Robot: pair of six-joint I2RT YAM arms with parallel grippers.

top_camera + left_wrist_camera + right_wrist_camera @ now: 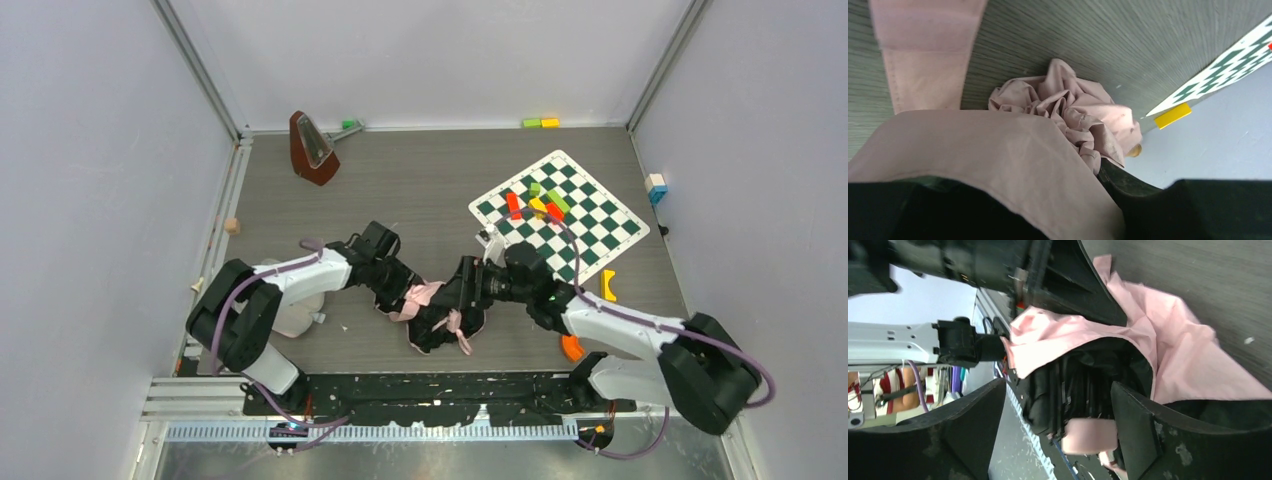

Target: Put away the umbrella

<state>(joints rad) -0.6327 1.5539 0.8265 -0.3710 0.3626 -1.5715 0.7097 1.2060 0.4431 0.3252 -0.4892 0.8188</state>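
The umbrella (440,318) lies crumpled in the near middle of the table, black fabric with pale pink folds. My left gripper (398,292) is at its left end; in the left wrist view pink canopy fabric (1013,155) runs between the dark fingers (1148,200) and covers the jaws, so the left gripper (1048,205) looks shut on it. My right gripper (466,290) is at the umbrella's right side. In the right wrist view its fingers (1135,425) stand wide apart around the black ribbed bundle (1073,385) with a pink piece (1090,436) near the right finger.
A green-and-white chessboard mat (595,240) with coloured blocks (540,205) lies at the back right. A yellow block (608,285) and an orange piece (572,347) lie near the right arm. A brown metronome (313,148) stands at the back left. A white bundle (298,315) sits under the left arm.
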